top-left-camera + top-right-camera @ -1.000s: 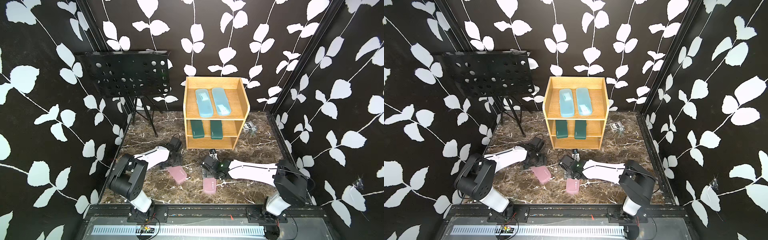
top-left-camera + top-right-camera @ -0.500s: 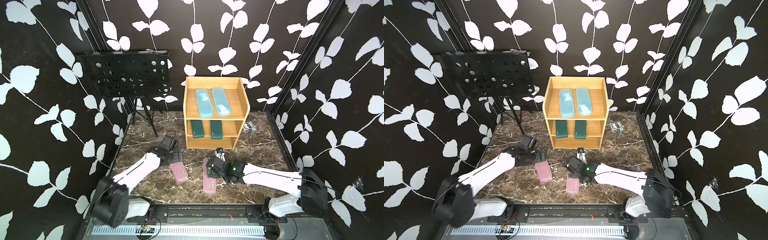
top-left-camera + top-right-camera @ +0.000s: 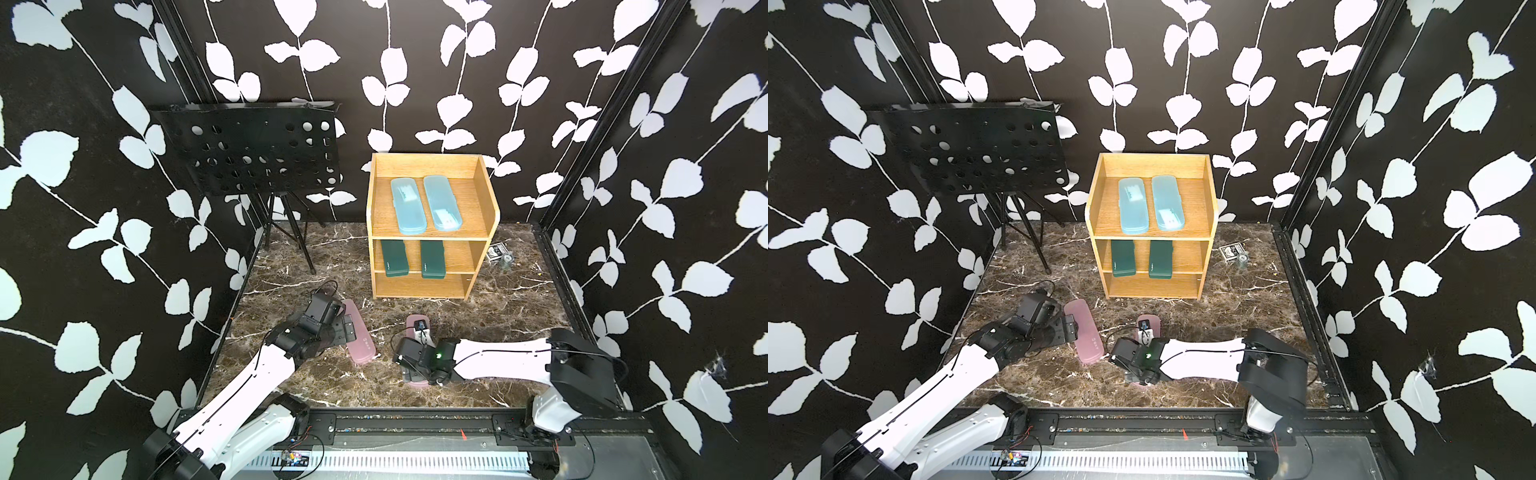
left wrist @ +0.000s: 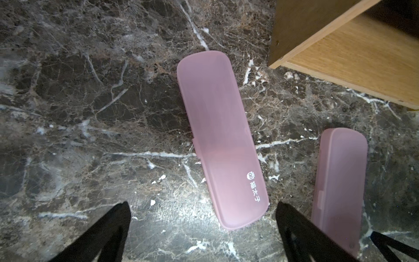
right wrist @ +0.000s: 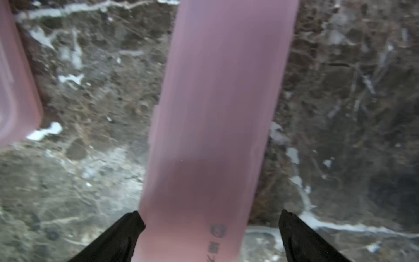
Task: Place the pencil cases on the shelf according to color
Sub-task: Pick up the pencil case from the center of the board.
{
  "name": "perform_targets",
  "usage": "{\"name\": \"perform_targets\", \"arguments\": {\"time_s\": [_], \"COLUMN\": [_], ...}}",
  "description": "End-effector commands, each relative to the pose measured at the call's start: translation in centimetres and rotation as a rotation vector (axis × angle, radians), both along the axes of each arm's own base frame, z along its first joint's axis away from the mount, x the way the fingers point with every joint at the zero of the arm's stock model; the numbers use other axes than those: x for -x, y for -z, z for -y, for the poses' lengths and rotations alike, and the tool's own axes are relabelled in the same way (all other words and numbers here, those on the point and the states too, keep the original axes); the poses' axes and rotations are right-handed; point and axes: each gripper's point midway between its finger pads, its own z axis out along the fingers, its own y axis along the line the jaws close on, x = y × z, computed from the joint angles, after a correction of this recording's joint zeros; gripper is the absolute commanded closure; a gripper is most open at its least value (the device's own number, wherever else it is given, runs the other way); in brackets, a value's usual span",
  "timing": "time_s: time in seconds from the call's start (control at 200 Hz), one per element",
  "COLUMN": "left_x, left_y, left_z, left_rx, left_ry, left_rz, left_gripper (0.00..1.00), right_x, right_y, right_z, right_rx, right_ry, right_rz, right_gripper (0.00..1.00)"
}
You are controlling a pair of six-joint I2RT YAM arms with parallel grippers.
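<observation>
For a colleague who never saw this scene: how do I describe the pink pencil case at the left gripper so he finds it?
Look on the marble before the wooden shelf. The pink pencil case lies toward the black music stand, at the left gripper. It shows almost whole; the right gripper hides most of the other pink case from above.

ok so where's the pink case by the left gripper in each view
Both top views: the pink case lies low in the picture, left of centre.
Left wrist: mid-picture, seen whole, running diagonally.
Right wrist: only a strip of it shows at the picture's edge.
Shared landmark: the second pink case, beside it in all four views.
</observation>
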Motion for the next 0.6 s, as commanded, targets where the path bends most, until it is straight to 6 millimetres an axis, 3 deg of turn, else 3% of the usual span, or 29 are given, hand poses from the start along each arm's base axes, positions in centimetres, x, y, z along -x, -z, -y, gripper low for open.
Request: {"name": "perform_targets", "arguments": {"time_s": [0.0, 0.25, 0.295, 0.595], "left_x": [1.0, 1.5, 1.5, 1.9], "left_y": [0.3, -0.1, -0.2, 0.0], "left_z": [-0.5, -0.5, -0.5, -0.6], "left_rx": [-0.01, -0.038, -0.038, -0.052], "left_ry": [-0.013, 0.0, 0.003, 0.013], "left_rz": [-0.012, -0.007, -0.006, -0.015], "left_gripper": [0.01, 0.01, 0.01, 0.01], "right_x": [0.6, 2.1, 2.1, 2.5], "right_y": [0.6, 2.3, 1.7, -0.3], "right_z": [1.1, 6.3, 6.7, 6.9], "right_rx": [0.1, 0.16, 0.129, -0.053], "right_ry": [-0.026, 0.026, 0.031, -0.041], "right_rz": [-0.03, -0.053, -0.041, 0.024], "right_gripper": [0.01, 0.01, 0.01, 0.01]}}
